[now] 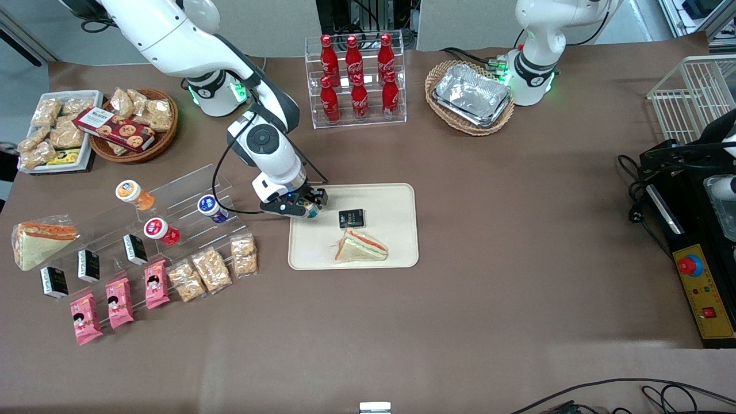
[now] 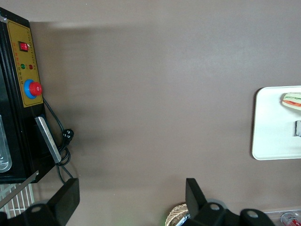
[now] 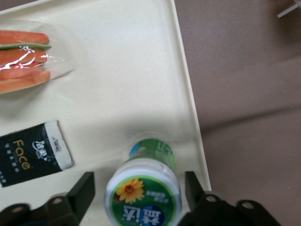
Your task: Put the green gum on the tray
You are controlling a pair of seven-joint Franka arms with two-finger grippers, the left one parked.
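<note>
In the front view the pincer (image 1: 305, 206) hangs low over the cream tray (image 1: 397, 198), at the tray's corner toward the working arm's end of the brown surface (image 1: 517, 259) and on its edge farther from the camera. A speck of the green gum (image 1: 312, 211) shows under the pincer. On the tray lie a small black packet (image 1: 351, 218) and, nearer the camera, a wrapped sandwich (image 1: 360, 246). Toward the working arm's end, a clear stepped stand (image 1: 184, 198) carries an orange-bodied jar (image 1: 134, 194), a red jar (image 1: 161, 231) and a blue-bodied jar (image 1: 212, 208). In the left wrist view only a slice of the tray (image 2: 273, 141) shows on the surface, with a bit of the sandwich (image 2: 291, 100) on it. In the right wrist view the green gum (image 3: 145, 190) stands upright on the tray (image 3: 141, 70) close to its rim, white lid with the yellow flower label facing up. The two fingers (image 3: 84, 190) stand apart on either side of the jar with a gap showing at each side, so the pincer (image 3: 138, 193) is released. The black packet (image 3: 33, 153) lies beside the jar, and the sandwich (image 3: 26, 59) lies apart from both.
</note>
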